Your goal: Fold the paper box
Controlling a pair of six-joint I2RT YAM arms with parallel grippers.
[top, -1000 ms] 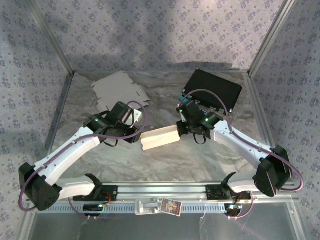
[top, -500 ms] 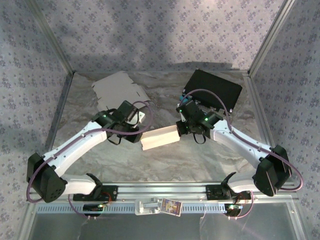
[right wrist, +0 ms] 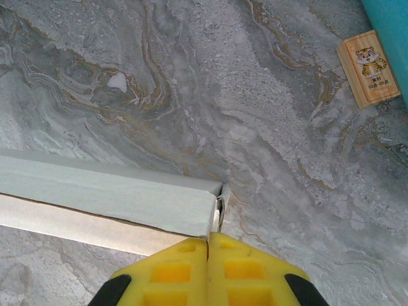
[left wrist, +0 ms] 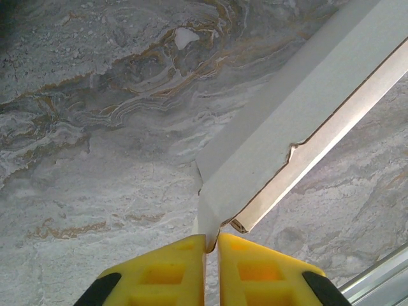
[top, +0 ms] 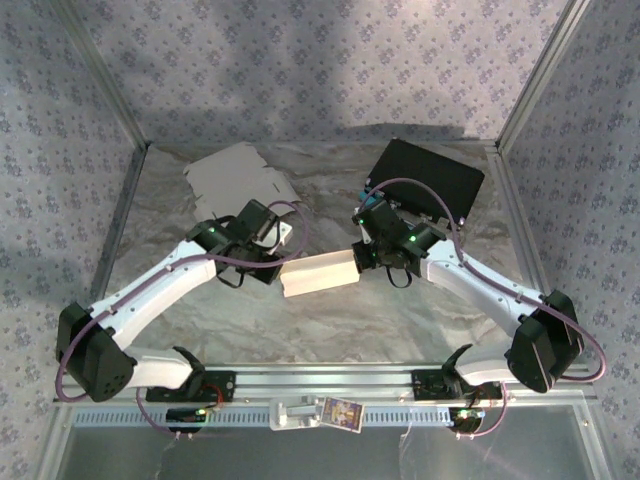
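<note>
Your paper box (top: 320,275) lies mid-table (top: 400,310) between the arms. It is a long white piece, folded into a narrow trough, with a raw brown edge along one wall. Your left gripper (left wrist: 211,248) pinches its left end flap, and your right gripper (right wrist: 208,250) is clamped on the opposite flap.

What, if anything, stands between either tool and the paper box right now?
Nothing visible does. The left tool is closed on a thin flap at one end of the paper box, and the right tool is closed on the flap at the other end.
</note>
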